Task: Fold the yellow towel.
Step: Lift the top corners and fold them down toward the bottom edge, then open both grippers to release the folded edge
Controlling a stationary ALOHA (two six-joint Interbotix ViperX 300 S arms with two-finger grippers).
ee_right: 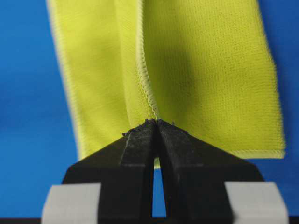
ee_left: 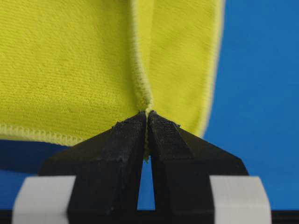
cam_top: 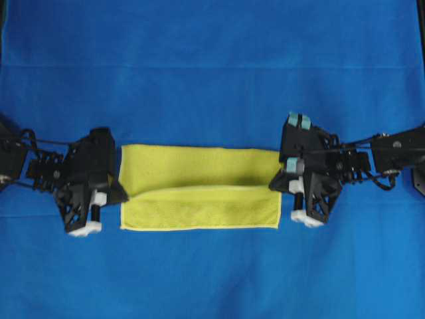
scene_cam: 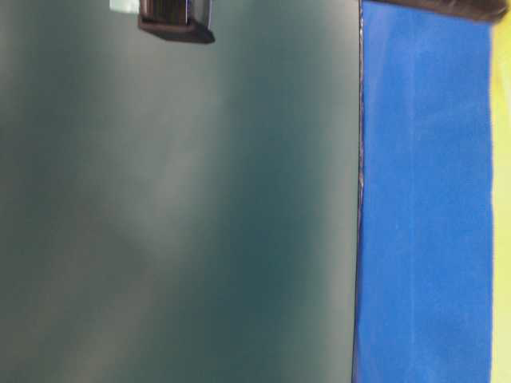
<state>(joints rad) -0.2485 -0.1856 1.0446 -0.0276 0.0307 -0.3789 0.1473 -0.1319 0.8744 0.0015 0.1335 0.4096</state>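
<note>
The yellow towel (cam_top: 199,189) lies mid-table on the blue table covering (cam_top: 212,66), drawn into a long band with its far flap doubled over the near part. The left pincer (ee_left: 147,122) is clamped on the hem at the towel's left end, the right pincer (ee_right: 156,128) likewise at its right end — both pinched tight. The cloth looks soft, light and limp, so it will sag between holds; the stitched hem at the corners is the surest place to grip.

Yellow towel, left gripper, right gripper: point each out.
yellow towel (cam_top: 199,189): overhead view, middle of the folded cloth.
left gripper (ee_left: 147,116): left wrist view, fingertips pinching the hem.
right gripper (ee_right: 155,123): right wrist view, fingertips pinching the hem.
</note>
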